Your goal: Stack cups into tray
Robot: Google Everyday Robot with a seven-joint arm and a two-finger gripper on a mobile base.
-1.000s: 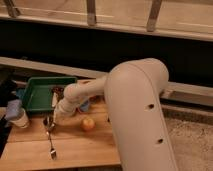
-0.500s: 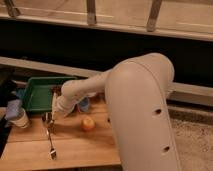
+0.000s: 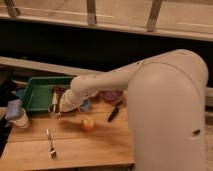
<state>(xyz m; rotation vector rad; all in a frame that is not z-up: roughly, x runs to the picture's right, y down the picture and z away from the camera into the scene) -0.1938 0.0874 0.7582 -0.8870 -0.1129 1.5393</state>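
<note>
The green tray (image 3: 35, 95) lies at the back left of the wooden table. My gripper (image 3: 55, 106) hangs over the tray's front right corner, at the end of the white arm that reaches in from the right. A small dark shape (image 3: 58, 91) shows just behind the fingers at the tray's right end; I cannot tell whether it is the small metal cup or whether the cup is held. The blue cup (image 3: 85, 106) stands on the table just right of the wrist, partly hidden by it.
A purple bowl (image 3: 111, 95) sits behind the arm with a black utensil (image 3: 114, 111) beside it. A small orange fruit (image 3: 88, 123) and a fork (image 3: 51, 143) lie toward the front. A white cup with a blue sponge (image 3: 16, 114) stands at the left edge.
The gripper has risen slightly and shifted toward the tray's front right corner. I cannot tell whether the small metal cup has risen with it; the other objects on the table have not moved.
</note>
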